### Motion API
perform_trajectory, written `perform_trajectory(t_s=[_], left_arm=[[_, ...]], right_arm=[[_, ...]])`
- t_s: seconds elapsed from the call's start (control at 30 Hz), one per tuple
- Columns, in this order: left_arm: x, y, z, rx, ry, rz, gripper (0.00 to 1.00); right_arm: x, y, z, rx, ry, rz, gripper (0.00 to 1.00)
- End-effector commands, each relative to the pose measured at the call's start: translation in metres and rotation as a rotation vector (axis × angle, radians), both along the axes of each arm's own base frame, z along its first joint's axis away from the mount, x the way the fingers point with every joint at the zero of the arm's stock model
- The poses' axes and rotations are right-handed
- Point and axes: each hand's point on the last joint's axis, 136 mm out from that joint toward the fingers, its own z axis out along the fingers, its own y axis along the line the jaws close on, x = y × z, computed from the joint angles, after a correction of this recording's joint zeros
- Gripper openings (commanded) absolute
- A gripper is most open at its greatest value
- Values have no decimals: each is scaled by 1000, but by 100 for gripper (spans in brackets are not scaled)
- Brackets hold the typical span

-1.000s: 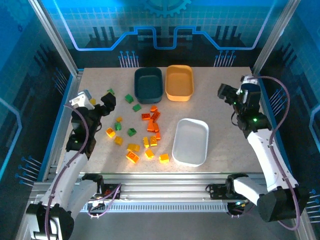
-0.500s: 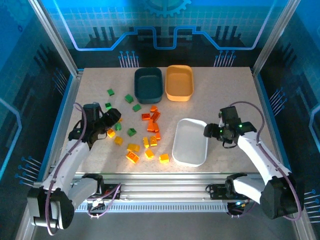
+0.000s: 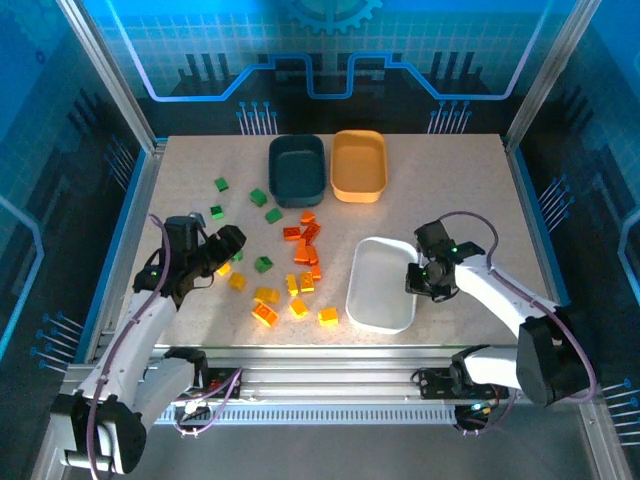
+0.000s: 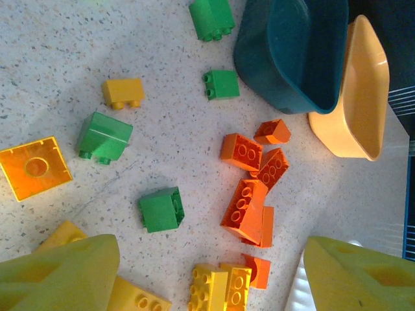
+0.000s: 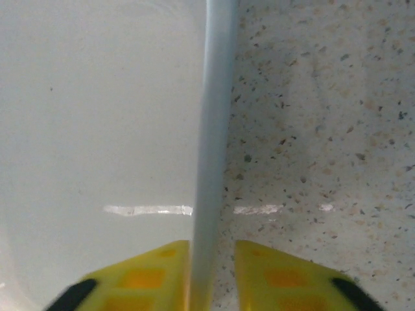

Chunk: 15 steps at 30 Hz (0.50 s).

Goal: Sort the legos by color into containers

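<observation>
Green, red-orange and yellow legos lie scattered at left centre; red-orange ones cluster in the middle, yellow ones nearer the front. My left gripper hovers open over them, its fingers wide apart above yellow bricks, a green brick and the red-orange cluster; it holds nothing. The dark teal bin and orange bin stand at the back. The white bin sits at front right. My right gripper is closed narrowly on its right rim, one finger inside, one outside.
More green bricks lie toward the back left. A translucent orange brick sits left of the left gripper. The teal bin and orange bin stand together. Bare tabletop lies right of the bins.
The right arm swung down from the back right to the white bin's right rim. The left arm came forward and lowered over the bricks.
</observation>
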Motion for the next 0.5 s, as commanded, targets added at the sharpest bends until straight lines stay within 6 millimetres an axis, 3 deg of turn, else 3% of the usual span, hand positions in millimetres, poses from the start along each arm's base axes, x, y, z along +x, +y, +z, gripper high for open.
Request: perform_trajectory(t_s=[0.0,0.1,0.2,0.47], left_arm=[[-6,-8,-7,-24,29,-32,77],[-4,-10,-8,-37,25,-29,77],[-1,-14,-6,-37,22,-48,77],[5,-24,-6,-51,45,-76,77]], right_arm=[[27,-16,21,-109,-98,-38,15],[50,-29,40,-182,-172,-63,10],[86,-42,64,-232,-232,-61,5],[164,-82,76,-264,-189,-4,3]])
